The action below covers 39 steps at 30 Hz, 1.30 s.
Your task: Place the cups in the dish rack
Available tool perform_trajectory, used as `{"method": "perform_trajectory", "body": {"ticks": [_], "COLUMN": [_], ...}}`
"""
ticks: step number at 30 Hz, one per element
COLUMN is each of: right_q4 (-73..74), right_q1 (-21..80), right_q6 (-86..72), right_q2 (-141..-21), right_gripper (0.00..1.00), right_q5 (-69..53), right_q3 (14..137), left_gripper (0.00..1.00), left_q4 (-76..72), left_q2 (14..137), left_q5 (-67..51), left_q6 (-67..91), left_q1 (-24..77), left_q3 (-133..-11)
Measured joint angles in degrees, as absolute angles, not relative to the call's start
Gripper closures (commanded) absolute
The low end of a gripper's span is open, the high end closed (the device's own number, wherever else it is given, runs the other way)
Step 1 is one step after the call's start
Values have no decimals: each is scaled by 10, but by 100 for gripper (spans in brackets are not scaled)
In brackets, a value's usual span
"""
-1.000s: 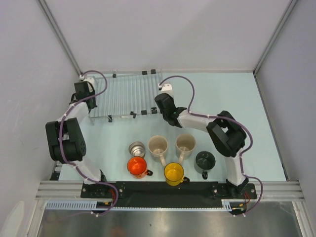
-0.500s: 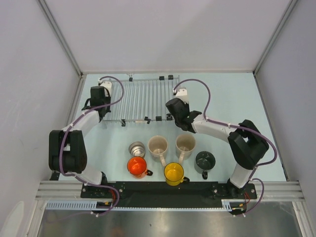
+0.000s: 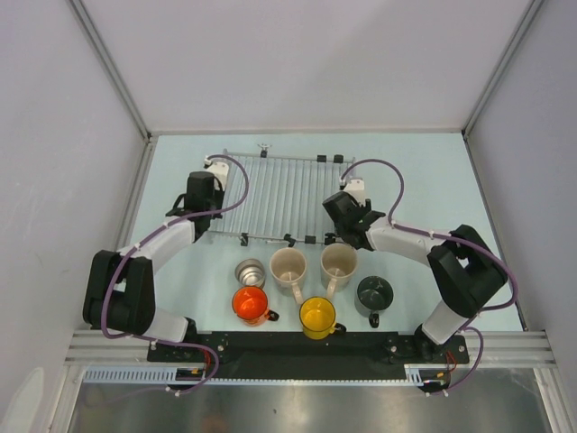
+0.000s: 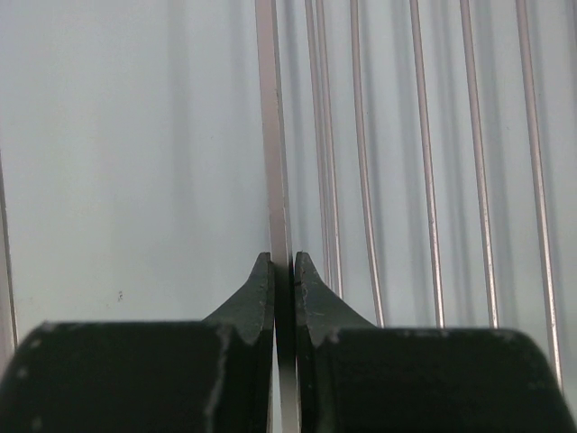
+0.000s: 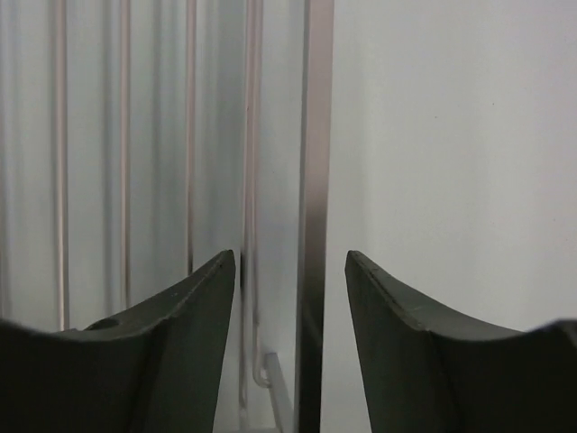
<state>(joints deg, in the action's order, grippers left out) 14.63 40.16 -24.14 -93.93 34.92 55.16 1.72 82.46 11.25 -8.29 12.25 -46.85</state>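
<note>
Two ends of the crosswise dish rack point(image 3: 279, 194) — left pincer point(image 4: 283, 262) clamps one, right pincer point(image 5: 290, 255) open astride.

Both arms match: left arm point(image 3: 167, 239) and right arm point(image 3: 397, 239) have white link shells, chunky black joint housings, a purple cable point(image 3: 399, 194) looped off each wrist, black tapered fingers point(image 4: 252, 302) on left gripper point(image 4: 283, 262) scuffed pale at edges, right gripper point(image 5: 290, 262) cleaner.
</note>
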Motion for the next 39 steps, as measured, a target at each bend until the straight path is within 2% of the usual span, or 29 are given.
{"method": "perform_trajectory", "body": {"ticks": [10,15,16,17,18,19,23,28,39], "right_q4": [143,130,129,129,129,129,130,144,173], "right_q1": [335,300,296,291,287,282,266,255,244], "right_q6": [-233,-219,-217,-213,-212,-209,-204,-194,-176], "right_q2": [-950,-970,-975,-981,-987,-995,-1025,-1052,-1058], "right_gripper": [42,49,51,58,61,65,85,86,81], "right_q5": [313,302,299,295,291,285,259,244,241], "right_q3": [621,673,677,681,684,687,691,716,740], "left_gripper": [100,98,96,94,84,79,64,60,63], "left_q4": [9,-3,-5,-7,-8,-9,-3,11,44], "left_q2": [821,794,788,783,779,776,762,753,692], "left_q5": [92,80,79,78,78,77,66,48,23], "left_q6": [-85,-86,-86,-86,-86,-86,-100,-113,-126], "left_q1": [127,130,130,130,130,130,132,138,156], "left_q3": [-449,-421,-415,-410,-406,-402,-388,-375,-343]}}
